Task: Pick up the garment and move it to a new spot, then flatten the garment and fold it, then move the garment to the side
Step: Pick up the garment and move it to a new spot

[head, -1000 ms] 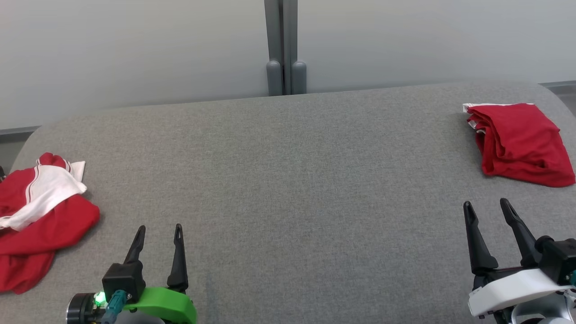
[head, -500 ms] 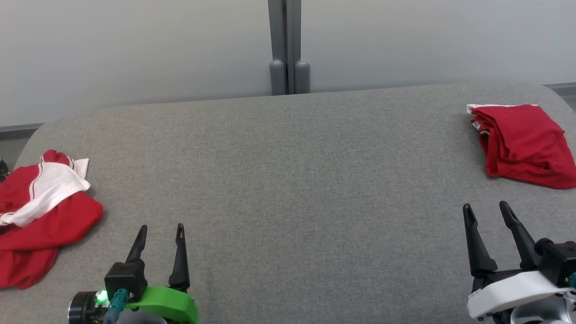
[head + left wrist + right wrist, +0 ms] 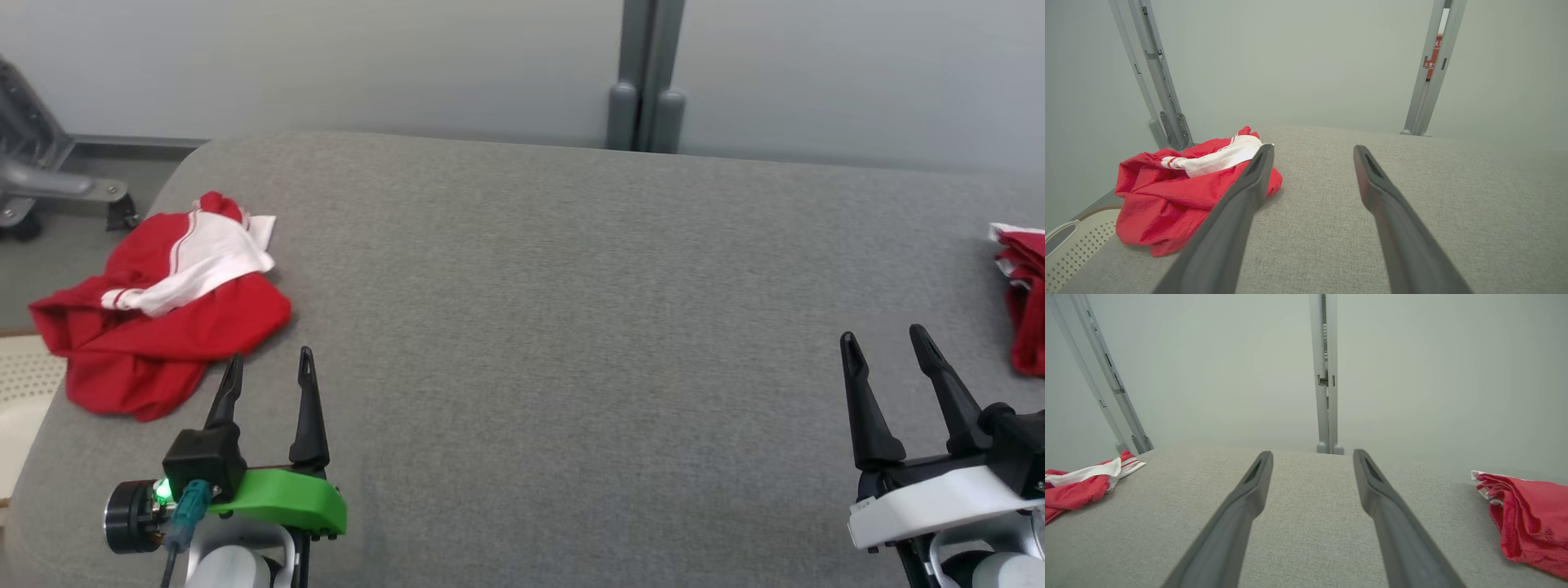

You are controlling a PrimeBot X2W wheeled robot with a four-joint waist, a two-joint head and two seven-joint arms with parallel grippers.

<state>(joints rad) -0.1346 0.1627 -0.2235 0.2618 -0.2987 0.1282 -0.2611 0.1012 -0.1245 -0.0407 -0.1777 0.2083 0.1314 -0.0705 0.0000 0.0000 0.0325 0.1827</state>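
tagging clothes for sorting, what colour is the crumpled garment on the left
The crumpled garment is red with a white panel edged in thin red stripes; the head view shows it best.

A crumpled red garment with a white striped panel [image 3: 147,343] is lying in a loose heap at about nine o'clock on the grey fabric tabletop [image 3: 571,327], its white part bunching on top toward the far side. A folded red garment with white trim [image 3: 1027,327] is resting at three o'clock.
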